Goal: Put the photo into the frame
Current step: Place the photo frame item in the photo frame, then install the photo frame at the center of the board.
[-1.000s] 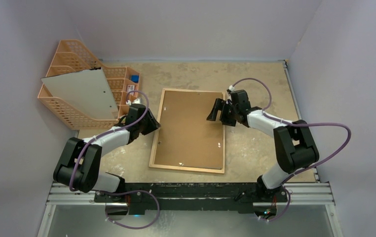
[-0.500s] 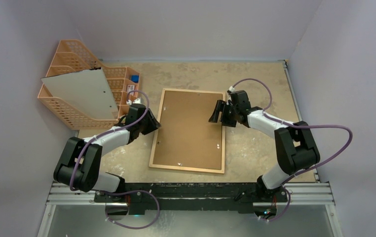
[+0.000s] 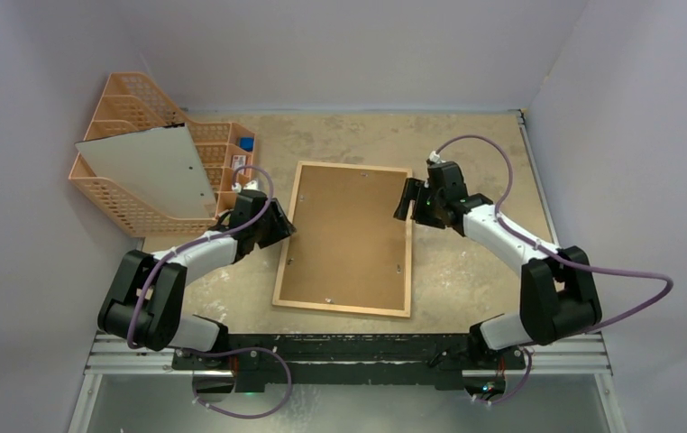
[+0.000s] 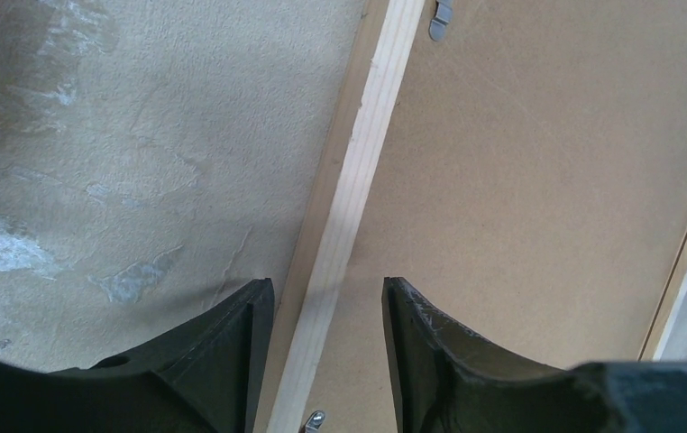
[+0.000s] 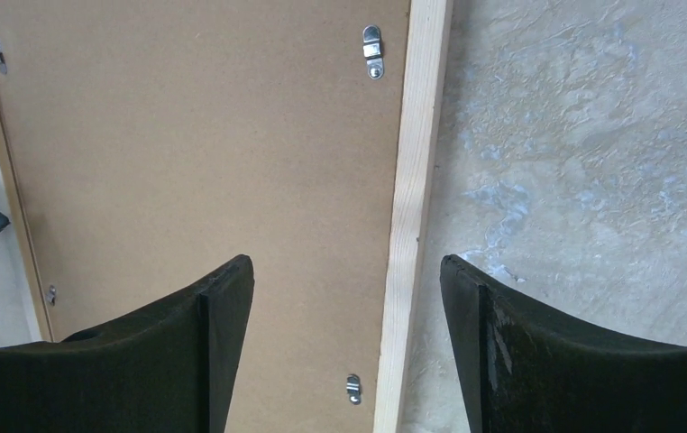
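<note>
The frame [image 3: 283,253] lies face down mid-table, its light-wood edging around the brown hardboard panel [image 3: 347,234]. The photo is hidden. My left gripper [image 3: 281,225] is open and empty, low over the frame's left edge. In the left wrist view the wooden edge [image 4: 358,198] runs between its fingers [image 4: 326,293], with the panel [image 4: 538,180] to the right. My right gripper [image 3: 406,200] is open and empty at the frame's right edge. In the right wrist view its fingers [image 5: 344,271] straddle the edging [image 5: 412,180], and the panel [image 5: 196,135] shows small metal clips [image 5: 372,50].
An orange mesh organizer [image 3: 123,207] stands at the back left with a pale grey sheet [image 3: 151,171] leaning in it and small items in its side compartments [image 3: 246,143]. Grey walls close in the table on three sides.
My right gripper has moved right and slightly back, from over the panel to the frame's right edge, and its arm has swung outward. The left arm and the frame have not moved.
</note>
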Motion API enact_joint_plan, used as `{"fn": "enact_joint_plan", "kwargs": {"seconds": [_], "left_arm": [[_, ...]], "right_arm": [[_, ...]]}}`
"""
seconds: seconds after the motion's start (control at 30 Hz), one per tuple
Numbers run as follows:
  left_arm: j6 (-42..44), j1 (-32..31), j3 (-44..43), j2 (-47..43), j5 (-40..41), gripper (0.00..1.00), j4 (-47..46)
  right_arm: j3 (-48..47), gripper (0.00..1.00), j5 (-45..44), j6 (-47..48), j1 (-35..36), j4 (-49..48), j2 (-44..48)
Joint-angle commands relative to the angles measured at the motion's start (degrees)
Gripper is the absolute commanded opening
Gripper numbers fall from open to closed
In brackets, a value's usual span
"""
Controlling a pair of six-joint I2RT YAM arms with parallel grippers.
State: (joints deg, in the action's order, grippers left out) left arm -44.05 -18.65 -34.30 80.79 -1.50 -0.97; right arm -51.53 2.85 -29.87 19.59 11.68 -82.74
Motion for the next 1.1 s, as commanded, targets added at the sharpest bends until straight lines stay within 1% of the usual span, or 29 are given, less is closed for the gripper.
{"fn": "enact_joint_plan", "kwargs": {"seconds": [0.0,0.13,0.27,0.37,0.47,0.57,0.63,0.7,0.83,0.93,1.0,1.03,1.07], "left_arm": [[1.4,0.0,-1.8,-1.0,0.0,0.5,0.4],[1.5,0.0,-0.8,-2.6,-1.8,0.51,0.9],[1.8,0.1,0.1,-6.6,-0.9,0.54,5.5],[2.2,0.0,1.1,-9.6,0.3,0.55,8.0],[2.5,-0.1,2.3,-11.4,0.7,0.56,10.4],[2.5,-0.1,3.4,-12.5,2.6,0.56,14.2],[2.5,-0.1,4.2,-13.2,3.5,0.54,16.2],[2.4,-0.1,5.6,-14.4,2.5,0.53,17.1],[0.0,-0.4,9.6,-20.2,-1.0,0.51,17.4],[-2.7,-0.5,12.0,-23.8,-3.7,0.49,17.2],[-3.6,-0.6,13.1,-25.2,-4.7,0.45,18.0],[-4.1,-0.8,13.6,-25.8,-5.2,0.43,18.2],[-4.6,-1.1,14.2,-26.2,-5.7,0.4,17.9]], "right_arm": [[1.0,0.77,-0.2,1.7,0.2,-1.9,2.6],[4.8,0.74,7.6,1.3,0.8,-6.2,6.5],[8.7,0.71,15.2,-1.2,2.1,-12.0,9.4],[11.9,0.68,18.0,-4.9,4.4,-17.3,9.8],[14.6,0.65,19.5,-10.6,7.6,-23.3,8.4],[15.2,0.63,18.5,-17.9,11.7,-28.3,6.0],[14.1,0.63,16.2,-22.0,15.1,-29.5,4.3],[12.9,0.63,13.7,-26.2,17.8,-30.5,2.4],[10.6,0.63,10.1,-33.6,22.0,-33.7,-2.9],[8.0,0.63,7.4,-37.3,24.7,-35.2,-7.7],[5.5,0.62,7.4,-38.5,26.4,-35.9,-11.3],[3.9,0.61,7.4,-38.8,27.2,-35.9,-13.2],[2.3,0.56,7.5,-39.0,28.0,-36.1,-15.3]]}}
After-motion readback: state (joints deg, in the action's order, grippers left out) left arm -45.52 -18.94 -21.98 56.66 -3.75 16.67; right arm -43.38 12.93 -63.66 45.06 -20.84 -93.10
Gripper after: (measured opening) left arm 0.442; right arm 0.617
